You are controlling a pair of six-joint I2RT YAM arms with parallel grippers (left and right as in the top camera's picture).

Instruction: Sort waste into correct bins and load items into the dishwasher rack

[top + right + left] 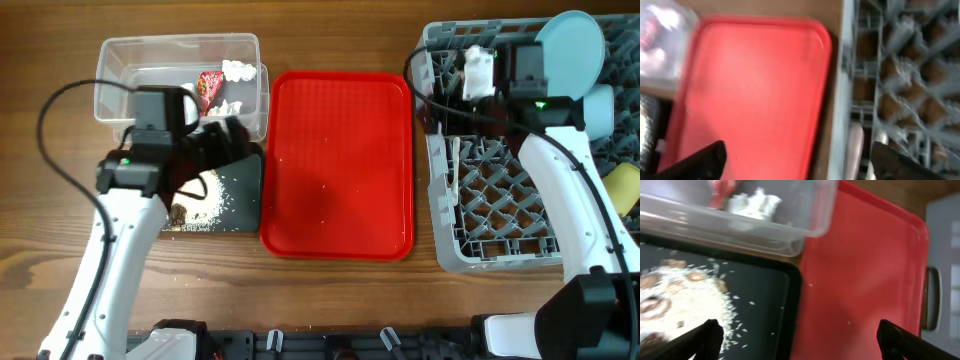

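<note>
The clear tub (110,60) at the back left holds the red wrapper (210,85) and white tissue pieces (238,70). In front of it, the black tray (245,195) holds crumbly food scraps and rice (205,200). My left gripper (228,140) is open and empty above the black tray's right edge (800,340), just in front of the tub (805,225). The grey rack (500,250) holds the light blue plate (570,45), light blue bowl (598,110), yellow cup (625,185) and white cutlery (455,170). My right gripper (428,100) is open and empty over the rack's left edge (800,160).
The flat red serving tray (340,160) lies between the bins and the rack, with only a few grains on it. It also shows in the left wrist view (865,280) and the right wrist view (755,90). Bare wooden table lies in front.
</note>
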